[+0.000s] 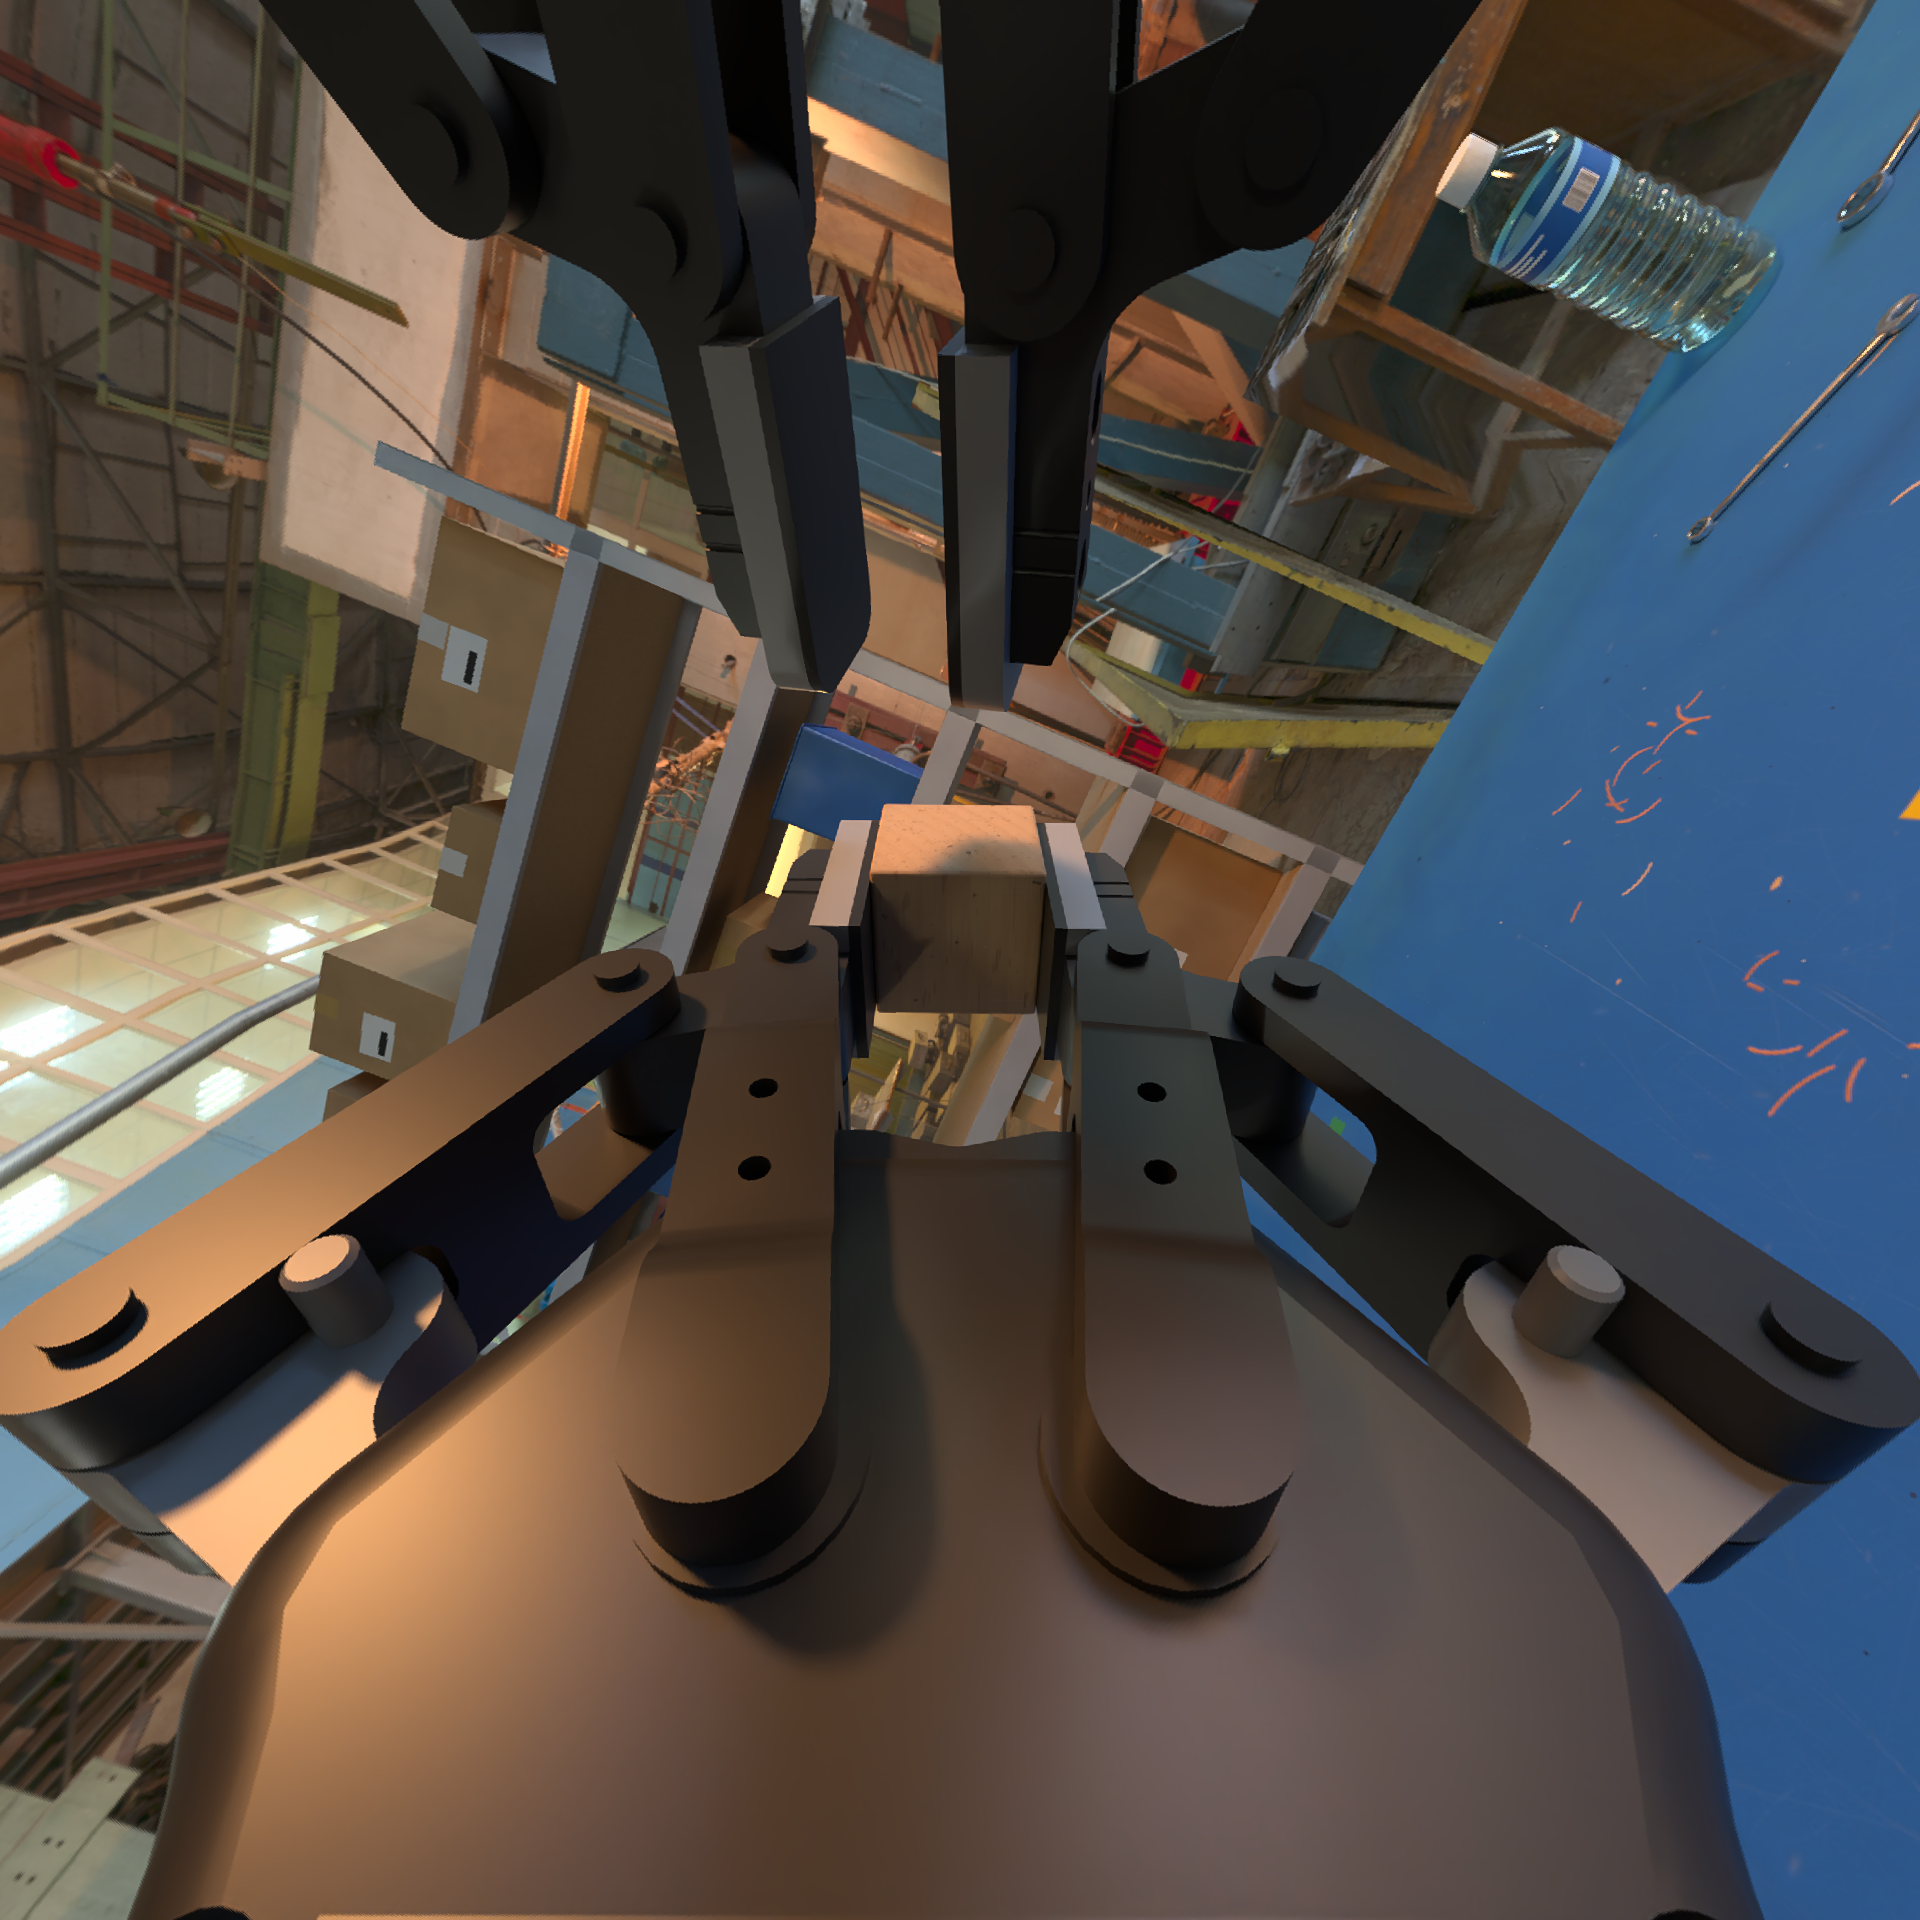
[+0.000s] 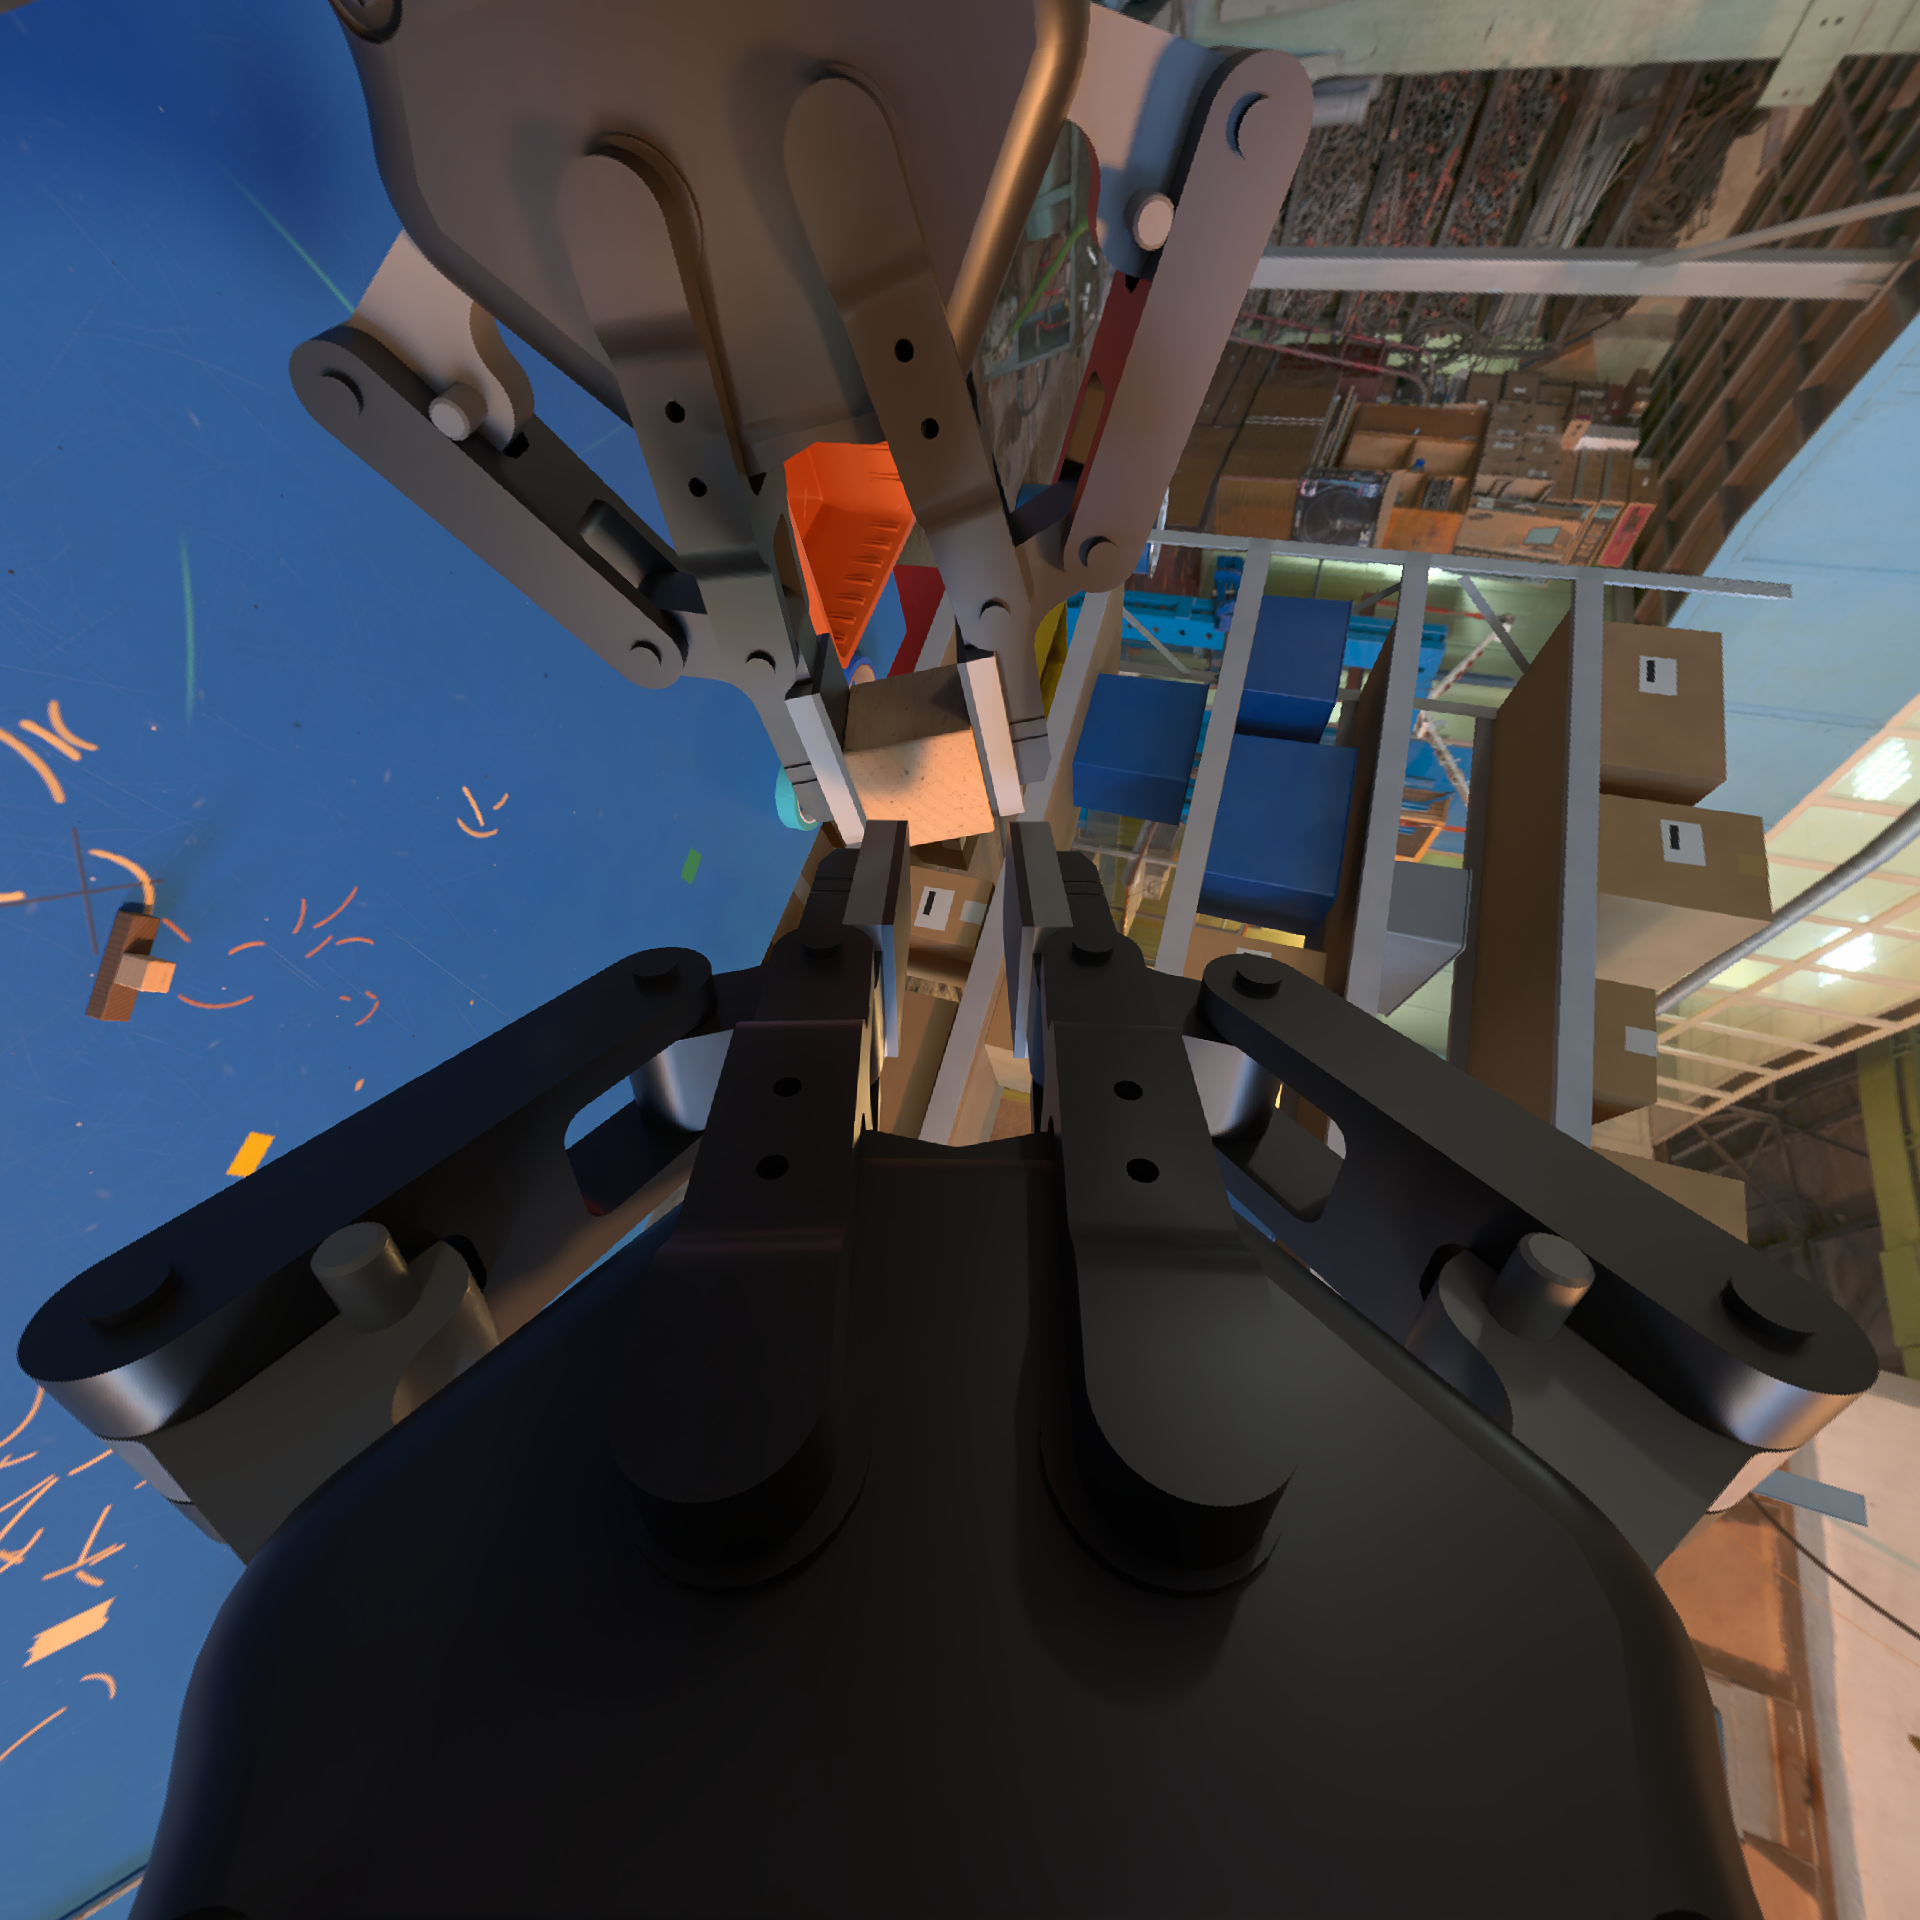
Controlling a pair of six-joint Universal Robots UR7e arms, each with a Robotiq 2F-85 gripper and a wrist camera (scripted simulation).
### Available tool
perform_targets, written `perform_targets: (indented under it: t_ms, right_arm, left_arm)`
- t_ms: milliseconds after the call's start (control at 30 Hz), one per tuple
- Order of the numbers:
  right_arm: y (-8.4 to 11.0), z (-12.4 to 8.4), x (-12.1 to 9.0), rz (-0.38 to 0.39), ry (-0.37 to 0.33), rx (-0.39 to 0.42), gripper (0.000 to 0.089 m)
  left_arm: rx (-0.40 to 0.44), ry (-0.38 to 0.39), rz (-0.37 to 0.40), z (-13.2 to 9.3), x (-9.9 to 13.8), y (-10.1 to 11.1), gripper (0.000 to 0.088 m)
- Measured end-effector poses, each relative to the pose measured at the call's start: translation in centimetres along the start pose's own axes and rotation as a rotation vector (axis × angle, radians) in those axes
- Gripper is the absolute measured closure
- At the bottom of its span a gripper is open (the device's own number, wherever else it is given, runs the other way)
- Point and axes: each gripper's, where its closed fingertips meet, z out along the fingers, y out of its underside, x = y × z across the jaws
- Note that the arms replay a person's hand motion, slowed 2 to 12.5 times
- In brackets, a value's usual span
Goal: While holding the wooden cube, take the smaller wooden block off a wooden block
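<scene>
the left gripper (image 1: 956,883) is matte black metal: a broad rounded palm, paired linkage bars joined by round pins, two small holes on each finger, pale grey pads (image 1: 1070,878). the right gripper (image 2: 951,883) has the same build, darker in shadow.

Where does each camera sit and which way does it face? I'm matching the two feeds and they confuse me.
Left wrist view: on the left gripper, looking along its jaws, shut on the wooden cube; the right gripper faces it, water bottle on the blue table.
Right wrist view: on the right gripper, partly open and empty, facing the left gripper; stacked wooden blocks on the table.
Shared: cube, both grippers, table.
</scene>
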Motion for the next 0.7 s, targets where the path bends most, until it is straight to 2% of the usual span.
perform_targets:
  t_ms: [700]
  right_arm:
    - [0.13,0.13,0.06,-0.022,-0.008,-0.027,0.0719]
  left_arm:
    - [-0.013,-0.007,0.011,-0.02,-0.08,0.05,0.0632]
